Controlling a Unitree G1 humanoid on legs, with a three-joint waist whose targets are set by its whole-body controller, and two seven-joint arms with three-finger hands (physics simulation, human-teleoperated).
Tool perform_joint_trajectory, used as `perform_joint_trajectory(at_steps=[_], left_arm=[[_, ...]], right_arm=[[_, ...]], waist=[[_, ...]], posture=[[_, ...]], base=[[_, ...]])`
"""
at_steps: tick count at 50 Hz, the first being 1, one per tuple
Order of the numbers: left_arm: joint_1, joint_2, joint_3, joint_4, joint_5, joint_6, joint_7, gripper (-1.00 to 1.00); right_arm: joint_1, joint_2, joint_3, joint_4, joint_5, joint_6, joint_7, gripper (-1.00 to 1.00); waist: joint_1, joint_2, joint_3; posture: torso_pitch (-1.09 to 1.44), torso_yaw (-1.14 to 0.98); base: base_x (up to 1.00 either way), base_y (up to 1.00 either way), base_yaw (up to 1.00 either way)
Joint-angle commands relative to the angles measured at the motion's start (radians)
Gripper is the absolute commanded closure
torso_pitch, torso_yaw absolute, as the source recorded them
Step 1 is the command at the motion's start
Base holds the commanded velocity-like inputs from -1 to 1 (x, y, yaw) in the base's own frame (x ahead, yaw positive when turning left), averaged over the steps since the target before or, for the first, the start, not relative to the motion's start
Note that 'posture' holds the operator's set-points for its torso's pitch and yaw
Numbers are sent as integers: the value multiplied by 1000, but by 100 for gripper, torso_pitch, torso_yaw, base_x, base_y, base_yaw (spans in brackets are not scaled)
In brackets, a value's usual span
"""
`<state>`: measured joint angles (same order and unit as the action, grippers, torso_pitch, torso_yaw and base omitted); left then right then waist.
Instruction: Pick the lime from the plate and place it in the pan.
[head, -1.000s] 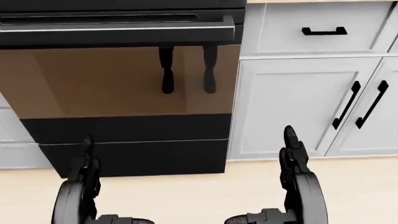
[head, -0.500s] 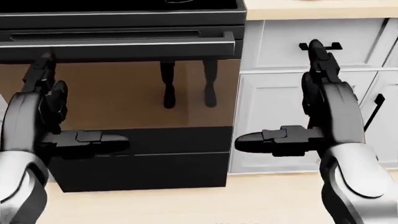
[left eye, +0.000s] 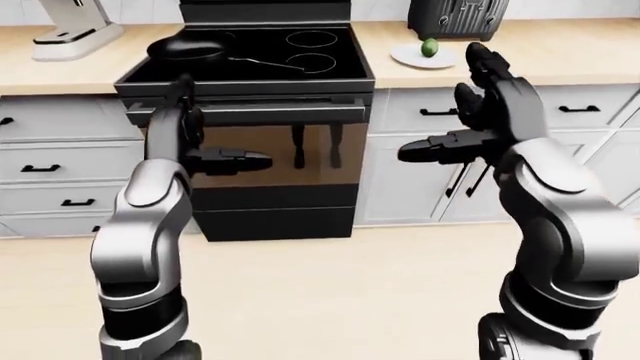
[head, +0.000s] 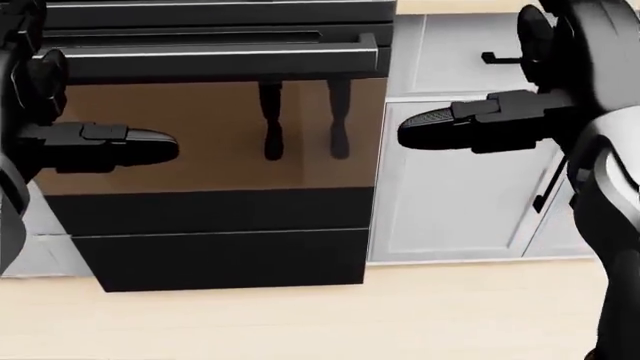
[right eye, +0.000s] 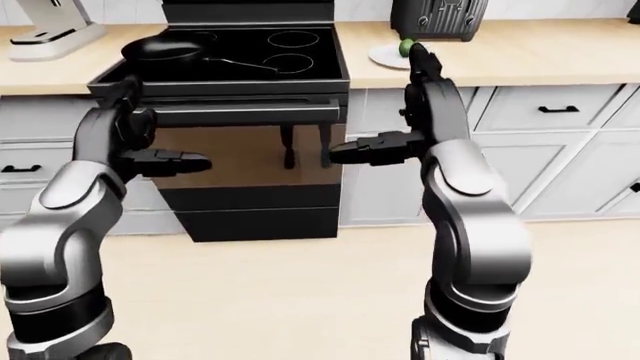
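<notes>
One lime (left eye: 429, 47), one plate (left eye: 412, 57), one pan (left eye: 186, 49), two hands, perhaps one toaster (left eye: 458, 16).

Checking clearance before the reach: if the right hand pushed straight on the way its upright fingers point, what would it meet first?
Probably nothing soon. The right hand is open, fingers angled up toward the counter; the plate with the lime lies just left of that line, the toaster beyond. Depth is unclear.

A black stove (left eye: 250, 60) with a brown-glass oven door (left eye: 270, 154) stood between white cabinets (left eye: 60, 161), beyond the fingers. A dark toaster (left eye: 458, 16) sat on the tabletop (left eye: 560, 52) above the right fingers; a white stand mixer (left eye: 75, 26) occupied the top left.
</notes>
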<state>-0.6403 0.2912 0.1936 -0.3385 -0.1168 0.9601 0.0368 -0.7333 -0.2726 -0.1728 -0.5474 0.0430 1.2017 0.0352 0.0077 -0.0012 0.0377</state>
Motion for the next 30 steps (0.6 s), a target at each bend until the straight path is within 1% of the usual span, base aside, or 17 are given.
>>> perform_joint_trajectory(at_steps=[1,2,3,6,9,11,15,17,18,20,21,22,23,24,26,28,30], left_arm=[[-31,13,4,-33,12,-18,-2,-100],[-35,15,6,-38,14,-8,-4,-100],[-40,14,6,-35,16,-8,-6,-100],[-41,8,7,-51,18,6,-6,-100],[-23,4,10,-36,21,-25,-10,-100],[-14,2,9,-37,23,-29,-11,-100],[-38,6,10,-39,22,-8,-8,-100],[-31,5,11,-35,22,-17,-10,-100],[-29,6,12,-39,22,-16,-10,-100],[-29,6,12,-42,21,-14,-9,-100],[-31,6,13,-39,21,-14,-9,-100],[-29,6,13,-42,20,-13,-9,-100],[-27,5,15,-44,19,-13,-8,-100],[-27,4,16,-46,18,-11,-7,-100],[-24,4,16,-41,17,-17,-6,-100],[-18,5,16,-41,17,-21,-6,-100],[-26,8,19,-50,14,-4,-5,-100]], right_arm=[[-24,-15,-5,-23,4,-16,6,-100],[-35,-24,-15,-22,8,-8,11,-100],[-45,-30,-16,-21,10,-2,12,-100],[-36,-37,-20,-36,13,13,14,-100],[-25,-39,-25,-41,13,11,13,-100],[-20,-41,-34,-45,18,13,15,-100],[-39,-52,-35,-42,24,25,12,-100],[-38,-53,-37,-38,26,20,12,-100],[-40,-55,-38,-38,27,21,12,-100],[-54,-60,-37,-43,31,37,11,-100],[-53,-61,-38,-41,31,33,11,-100],[-53,-63,-38,-39,30,29,9,-100],[-54,-64,-40,-39,31,30,9,-100],[-53,-65,-40,-40,33,30,10,-100],[-56,-66,-40,-43,35,37,10,-100],[-55,-67,-42,-43,35,33,8,-100],[-52,-67,-42,-40,37,26,8,-100]], waist=[[0,2,-22],[-3,5,-42],[-4,6,-38],[-5,3,-13],[-6,-12,-6],[-7,-17,-9],[-6,-3,-18],[-7,18,-17],[-8,34,-15],[-14,78,-13],[-8,45,-13],[-11,60,-14],[-11,64,-14],[-9,61,-20],[-7,47,-25],[-3,29,-18],[3,5,-17]], posture=[[0,0],[0,0],[0,0],[0,0],[0,0],[0,0],[0,0],[0,0],[0,0],[0,0],[0,0],[0,0],[0,0],[0,0],[0,0],[0,0],[0,0]], base=[[4,0,0],[6,0,0],[12,0,0],[19,0,0],[19,0,0],[19,0,0],[19,0,0],[20,0,0],[20,0,0],[19,0,0],[20,0,0],[20,0,0],[20,0,0],[20,0,0],[19,0,0],[19,0,0],[19,0,0]])
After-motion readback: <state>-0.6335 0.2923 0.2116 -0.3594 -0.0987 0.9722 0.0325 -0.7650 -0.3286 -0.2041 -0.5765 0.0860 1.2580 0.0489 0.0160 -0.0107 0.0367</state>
